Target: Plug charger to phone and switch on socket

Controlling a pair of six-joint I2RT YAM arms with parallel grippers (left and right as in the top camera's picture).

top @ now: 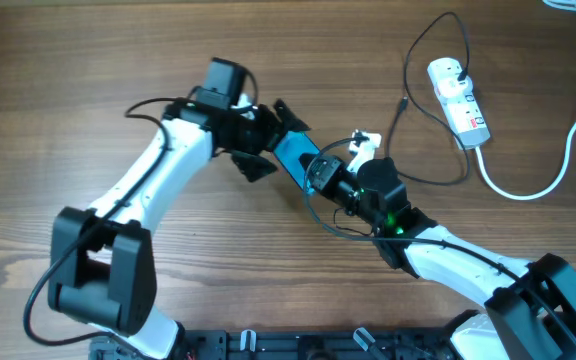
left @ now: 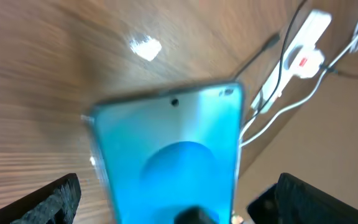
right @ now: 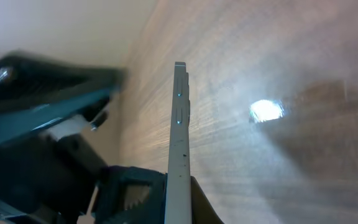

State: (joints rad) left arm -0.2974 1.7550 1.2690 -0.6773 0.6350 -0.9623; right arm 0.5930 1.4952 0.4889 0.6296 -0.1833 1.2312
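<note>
The phone, with its cyan screen, is held off the table at the centre. My right gripper is shut on its lower end. In the right wrist view the phone is edge-on, clamped between the jaws. My left gripper is open and straddles the phone's upper end. In the left wrist view its fingers stand well apart on either side of the screen. The socket lies at the back right with its red switch. The charger's black connector tip lies on the table left of it.
The socket's thick white cord loops to the right and off the far edge. The black charger cable curls over the table between the socket and my right arm. The socket and cable tip also show in the left wrist view.
</note>
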